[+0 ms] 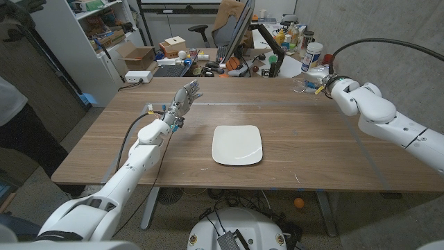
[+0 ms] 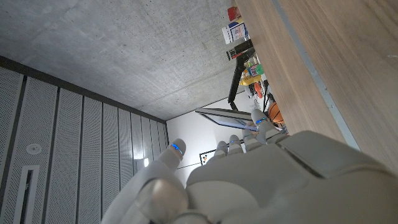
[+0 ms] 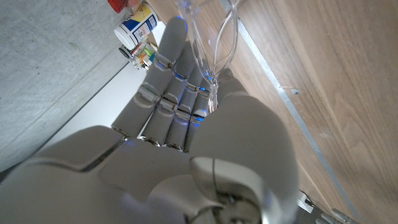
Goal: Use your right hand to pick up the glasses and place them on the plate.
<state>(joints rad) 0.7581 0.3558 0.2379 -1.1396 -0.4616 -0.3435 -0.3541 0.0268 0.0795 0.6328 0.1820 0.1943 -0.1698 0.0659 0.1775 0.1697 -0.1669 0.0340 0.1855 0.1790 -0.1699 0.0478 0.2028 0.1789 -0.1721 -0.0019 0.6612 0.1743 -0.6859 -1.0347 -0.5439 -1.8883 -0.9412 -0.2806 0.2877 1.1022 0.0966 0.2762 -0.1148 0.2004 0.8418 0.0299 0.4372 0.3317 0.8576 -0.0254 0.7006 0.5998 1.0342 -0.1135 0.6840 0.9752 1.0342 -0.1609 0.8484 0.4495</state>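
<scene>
Clear-framed glasses (image 1: 305, 85) are held above the wooden table (image 1: 312, 153) near its far right edge. My right hand (image 1: 327, 86) is holding them. In the right wrist view its fingers (image 3: 163, 87) and thumb are closed on the glasses (image 3: 211, 43), the temples running in between the fingers and the thumb. The white square plate (image 1: 237, 144) sits bare at the table's middle. My left hand (image 1: 186, 96) is raised over the far left of the table, fingers spread, holding nothing.
A white container (image 1: 312, 55) and several bottles stand just behind the glasses, past the table's far edge. A cluttered desk with a monitor (image 1: 239, 31) and boxes lies beyond. A person's sleeve (image 1: 10, 97) shows at the left edge.
</scene>
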